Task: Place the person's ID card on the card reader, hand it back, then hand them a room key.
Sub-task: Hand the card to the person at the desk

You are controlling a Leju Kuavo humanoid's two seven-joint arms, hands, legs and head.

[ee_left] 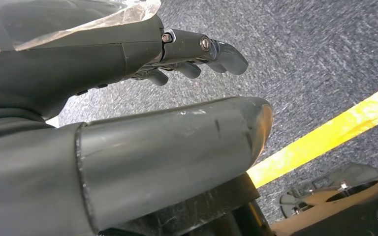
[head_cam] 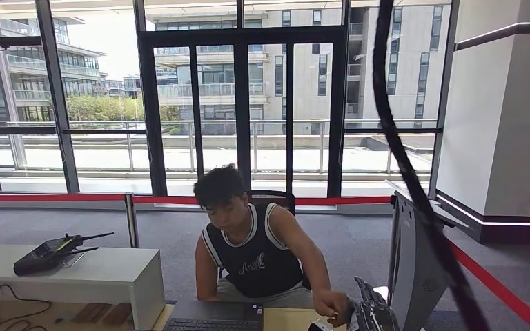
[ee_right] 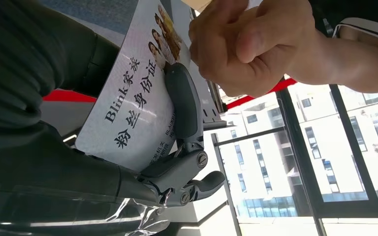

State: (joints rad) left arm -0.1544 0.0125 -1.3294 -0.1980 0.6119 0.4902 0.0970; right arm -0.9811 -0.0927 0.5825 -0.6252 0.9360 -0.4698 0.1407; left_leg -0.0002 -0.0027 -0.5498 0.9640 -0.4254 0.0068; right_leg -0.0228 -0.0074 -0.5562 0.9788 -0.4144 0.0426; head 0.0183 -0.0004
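The right robot hand (ee_right: pixel 177 147) holds the ID card (ee_right: pixel 133 113) (long side pointing out), touching the person's hand (ee_right: pixel 241 44); the left robot hand (ee_left: pixel 177 54) hangs empty, fingers apart.

Bright daylight through the windows (head_cam: pixel 200 103), sharp focus, slightly blown-out sky

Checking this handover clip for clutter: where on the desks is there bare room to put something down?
Free: the white side desk right of the walkie-talkie, and the wood strip between the keyboard and the person's hand. Crowded: the right corner, where that hand meets the right hand holding the ID card beside the monitor.
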